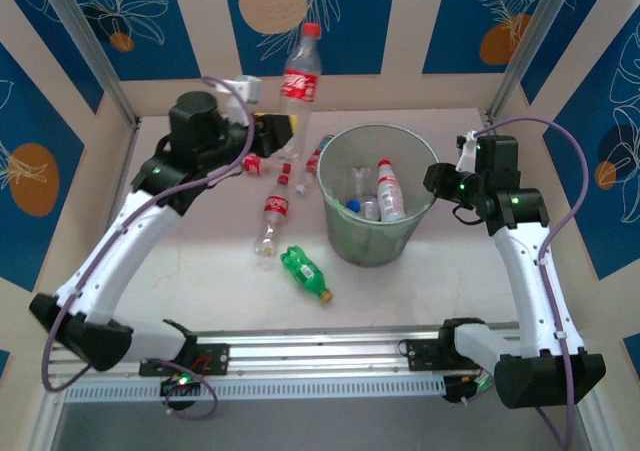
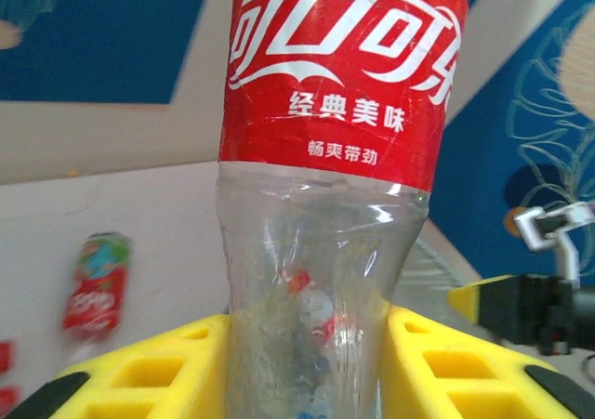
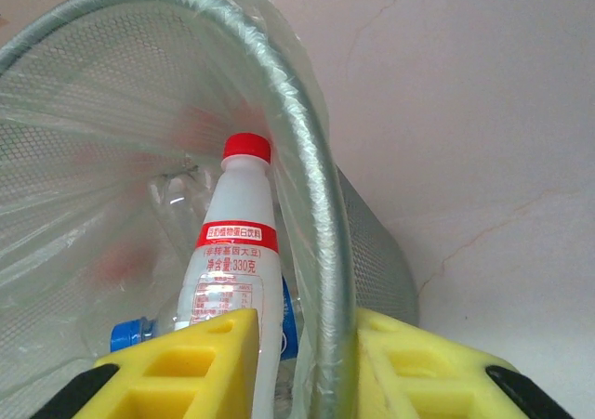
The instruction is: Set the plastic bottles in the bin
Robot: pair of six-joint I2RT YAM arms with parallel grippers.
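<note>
Top external: left gripper [image 1: 283,126] lifts a cola bottle [image 1: 300,75] upright, bin [image 1: 345,226] off to its right. Left wrist: yellow fingers [image 2: 163,368] pinch the bottle's clear base. Right wrist: right gripper [image 3: 297,363] clamps, probably tight, the bin's rim, white bottle [image 3: 228,252] just inside.

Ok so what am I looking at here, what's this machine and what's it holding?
Two robot arms are bolted to a table, seen from above in one picture. The other two pictures come from cameras on each wrist. The left gripper is shut on a cola bottle, lifted above the table. The right gripper pinches the rim of the bin, which already holds a white bottle. A green bottle and several clear ones lie on the table.
</note>
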